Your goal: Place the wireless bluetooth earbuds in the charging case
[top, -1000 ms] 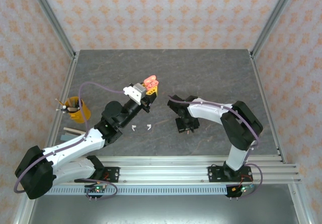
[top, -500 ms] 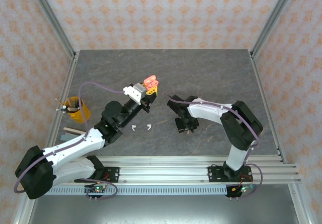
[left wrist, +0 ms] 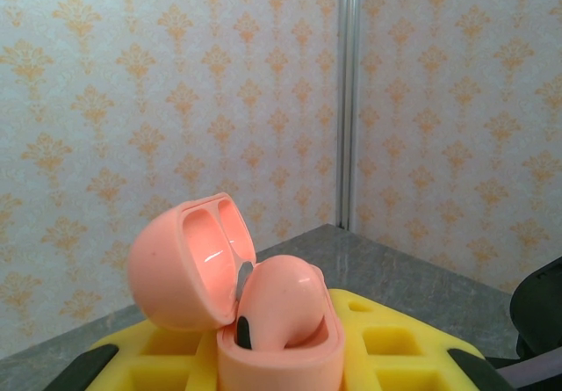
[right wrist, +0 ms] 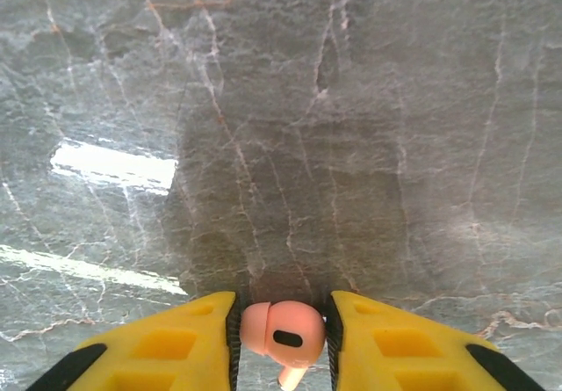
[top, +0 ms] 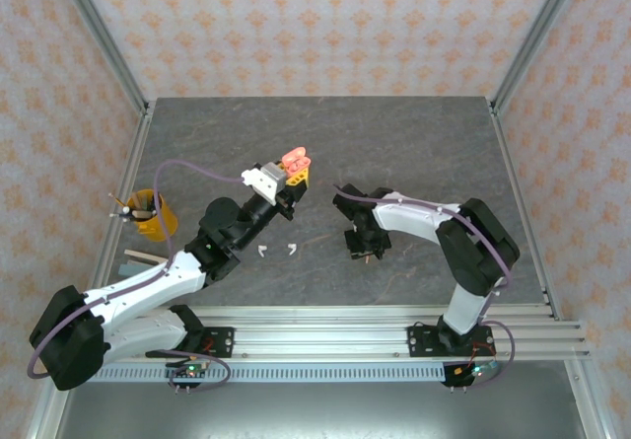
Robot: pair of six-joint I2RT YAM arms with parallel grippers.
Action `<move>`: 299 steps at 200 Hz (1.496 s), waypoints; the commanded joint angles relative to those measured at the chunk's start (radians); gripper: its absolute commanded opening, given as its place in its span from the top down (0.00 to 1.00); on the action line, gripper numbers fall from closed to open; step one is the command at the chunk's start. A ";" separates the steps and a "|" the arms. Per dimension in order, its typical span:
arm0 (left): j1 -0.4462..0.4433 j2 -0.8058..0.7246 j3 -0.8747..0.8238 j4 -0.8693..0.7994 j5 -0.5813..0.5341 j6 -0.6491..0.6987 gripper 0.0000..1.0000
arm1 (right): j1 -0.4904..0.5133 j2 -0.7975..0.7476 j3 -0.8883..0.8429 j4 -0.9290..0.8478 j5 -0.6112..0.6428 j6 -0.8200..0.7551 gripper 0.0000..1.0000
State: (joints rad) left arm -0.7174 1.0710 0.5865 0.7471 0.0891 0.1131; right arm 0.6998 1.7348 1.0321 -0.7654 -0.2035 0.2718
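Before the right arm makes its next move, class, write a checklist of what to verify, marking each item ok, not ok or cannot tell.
1. The lid of the charging case stands open: ok.
2. The left claw grips the charging case: ok.
3. The right claw has a finger against each side of the coral-pink earbud: ok.
4. That earbud is lifted off the table: cannot tell.
5. A free slot is left beside the seated earbud in the case: cannot tell.
6. The two white earbuds lie apart from both claws: ok.
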 commanded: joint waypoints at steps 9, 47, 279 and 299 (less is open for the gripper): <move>0.010 0.012 0.042 0.005 0.006 -0.006 1.00 | -0.022 -0.010 -0.044 -0.034 0.037 -0.014 0.72; 0.010 0.020 0.050 0.002 0.012 -0.007 1.00 | -0.026 -0.067 -0.047 -0.032 0.043 -0.003 0.75; 0.009 0.154 0.233 -0.030 0.197 -0.036 1.00 | -0.045 -0.566 0.417 0.458 0.065 -0.248 0.72; 0.009 0.185 0.269 -0.029 0.208 -0.047 1.00 | -0.045 -0.557 0.416 0.491 0.035 -0.252 0.72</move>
State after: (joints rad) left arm -0.7174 1.2324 0.7906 0.6926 0.2596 0.0921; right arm 0.6598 1.1694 1.4269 -0.3721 -0.1043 0.0551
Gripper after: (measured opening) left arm 0.239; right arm 0.283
